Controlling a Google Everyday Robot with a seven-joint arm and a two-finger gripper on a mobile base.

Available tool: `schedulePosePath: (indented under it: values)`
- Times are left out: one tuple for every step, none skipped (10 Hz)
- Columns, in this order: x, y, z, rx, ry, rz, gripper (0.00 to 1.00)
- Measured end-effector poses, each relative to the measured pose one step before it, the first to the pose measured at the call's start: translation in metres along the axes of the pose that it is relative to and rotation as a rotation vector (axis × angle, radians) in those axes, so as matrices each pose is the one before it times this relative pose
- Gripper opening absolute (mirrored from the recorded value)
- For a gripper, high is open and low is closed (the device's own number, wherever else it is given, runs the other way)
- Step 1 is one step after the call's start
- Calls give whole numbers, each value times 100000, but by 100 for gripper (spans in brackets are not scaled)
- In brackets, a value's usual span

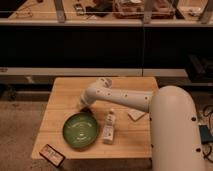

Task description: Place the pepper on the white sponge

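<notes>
**Figure. Single-arm robot at a wooden table [65, 90], task: pepper onto sponge.**

**Positions.** The gripper [85, 107] sat low over the board at 12 o'clock from the green bowl [80, 132], just beside its far rim. It was nearly closed and still closing; whether on anything could not be told. The pepper could not be separated from the dark shape at the gripper's tip. If it was there, it lay at the bowl's 12 o'clock. The white sponge [136, 115] lay at roughly 3 o'clock from the gripper, well apart from it and partly covered by the arm [120, 99].

**Handling (judged).**
- The pepper was probably light, with a glossy skin that would slip and a rounded body that would roll.
- It would best be pinched across its narrow middle with moderate force, since a hard squeeze would likely bruise it.
- The sponge offered a small, soft, flat landing, so a low release with the pepper laid along it seemed safest.

**Surroundings.**
- A white bottle [108, 127] stood at 4 o'clock from the gripper, between bowl and sponge. A low carry towards 3 o'clock could clip it.
- A dark packet [52, 155] lay at the bowl's 7 o'clock, near the table corner and clear of the route.
</notes>
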Motion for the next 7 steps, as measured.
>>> schedulePosePath:
  values:
    - [238, 644, -1237, -281, 5, 90, 3]
    - [423, 1074, -1849, -887, 821, 199, 3]
    - [516, 1471, -2533, -1707, 1401, 178, 3]
    - [358, 1724, -2892, -2369, 1378, 284, 3]
    - [-302, 2121, -3170, -3109, 260, 613, 3]
    - [-1066, 2117, -2486, -2828, -1065, 1497, 3]
    - [-1280, 1692, -1669, -1859, -1199, 2154, 3]
